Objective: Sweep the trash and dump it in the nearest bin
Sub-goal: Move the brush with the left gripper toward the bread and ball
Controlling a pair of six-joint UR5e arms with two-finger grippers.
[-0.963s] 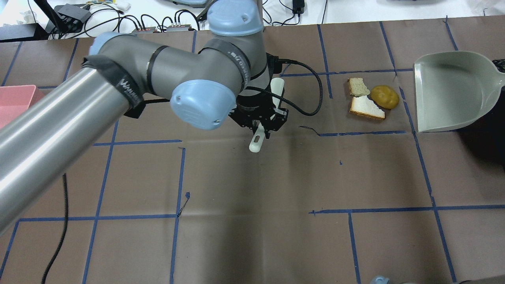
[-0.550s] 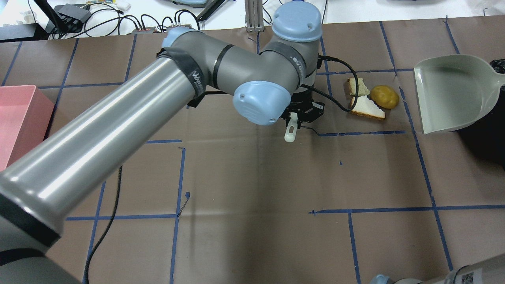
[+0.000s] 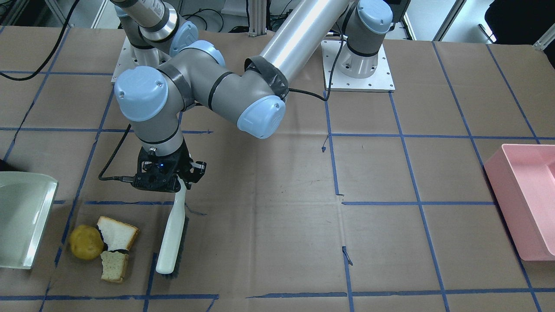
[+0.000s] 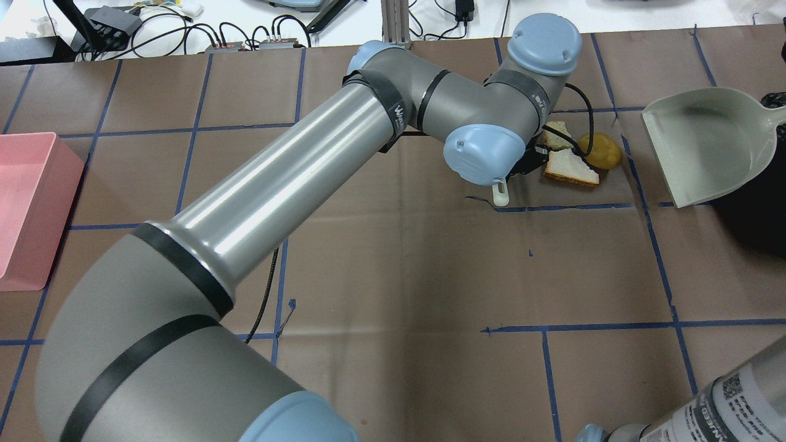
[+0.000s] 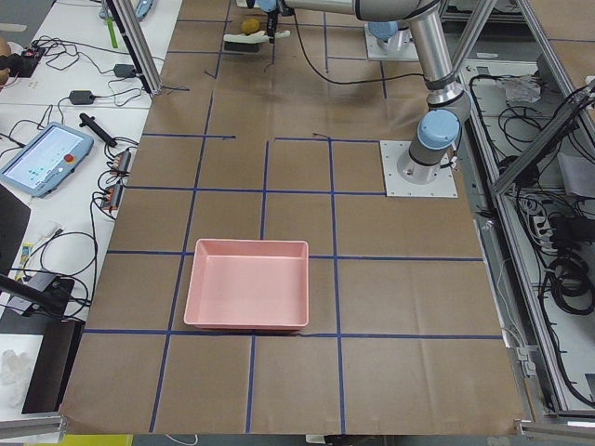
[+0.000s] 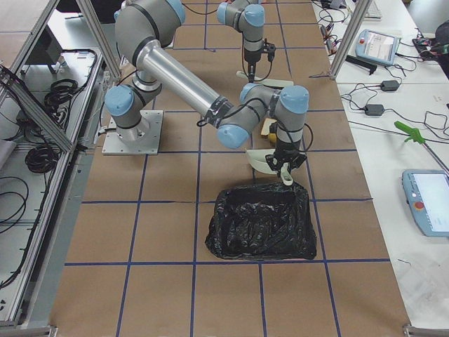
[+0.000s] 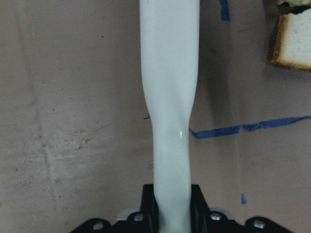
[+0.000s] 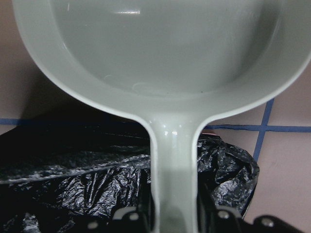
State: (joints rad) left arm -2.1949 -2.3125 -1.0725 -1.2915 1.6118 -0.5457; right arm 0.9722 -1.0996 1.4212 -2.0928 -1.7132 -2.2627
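Note:
My left gripper (image 3: 167,182) is shut on the handle of a white brush (image 3: 170,238) with dark bristles; the brush lies low over the table, close beside the trash. The trash is a yellow-brown potato (image 3: 86,248) and two bread slices (image 3: 118,234) (image 3: 115,266). A pale green dustpan (image 4: 706,144) sits just beyond the potato (image 4: 603,152). My right gripper (image 8: 174,218) is shut on the dustpan's handle. The black bin (image 6: 261,221) stands behind the dustpan, under its handle. In the overhead view my left arm hides its gripper.
A pink tray (image 4: 31,202) stands at the table's far left end. Blue tape lines cross the brown table cover. My left arm stretches across the table's middle. Cables and electronics lie beyond the back edge.
My left arm has swung right with the brush, from the table's middle to just beside the bread. The dustpan has turned slightly. My right arm's forearm has come into the overhead view's lower right corner.

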